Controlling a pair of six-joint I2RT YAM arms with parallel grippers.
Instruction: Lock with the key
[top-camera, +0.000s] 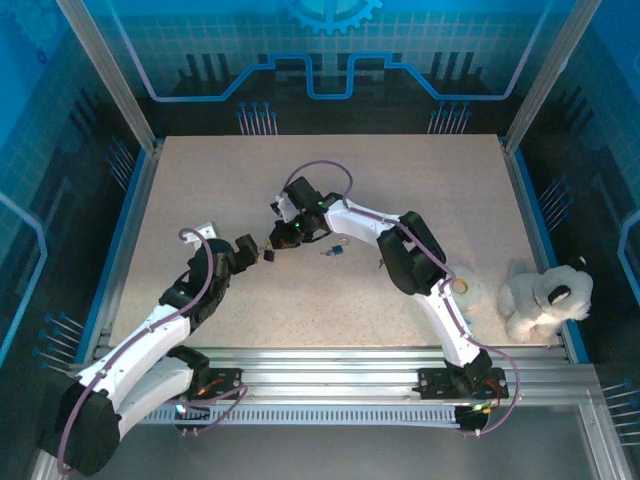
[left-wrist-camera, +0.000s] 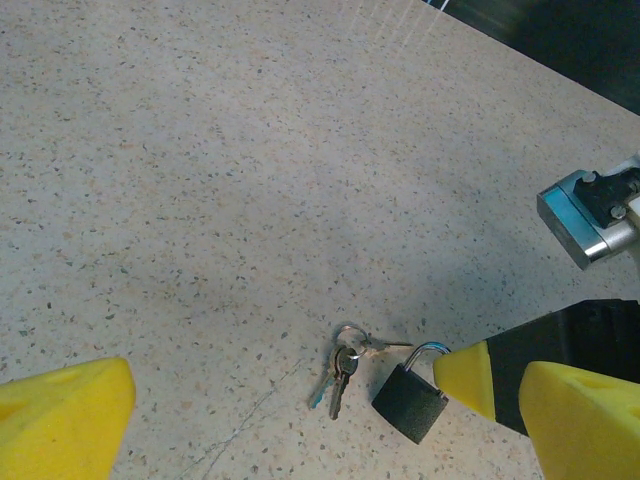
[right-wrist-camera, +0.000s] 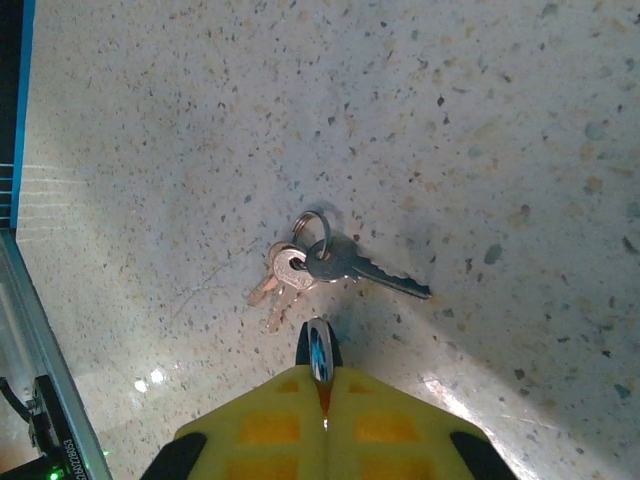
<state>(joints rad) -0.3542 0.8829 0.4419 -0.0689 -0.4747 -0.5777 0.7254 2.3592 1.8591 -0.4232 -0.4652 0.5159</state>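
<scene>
A small black padlock lies on the speckled table with a ring of keys just to its left. My right gripper is shut, its yellow fingers pinching the padlock's silver shackle; the keys lie just beyond its tips. One right fingertip shows against the shackle. My left gripper stands wide open and holds nothing, one yellow finger on each side of the keys and padlock. In the top view the left gripper and the right gripper meet left of centre.
A small bluish metal item lies right of the grippers. A silver-blue block is at the right edge of the left wrist view. A white plush dog and a pale round item sit front right. Aluminium rails line the near edge.
</scene>
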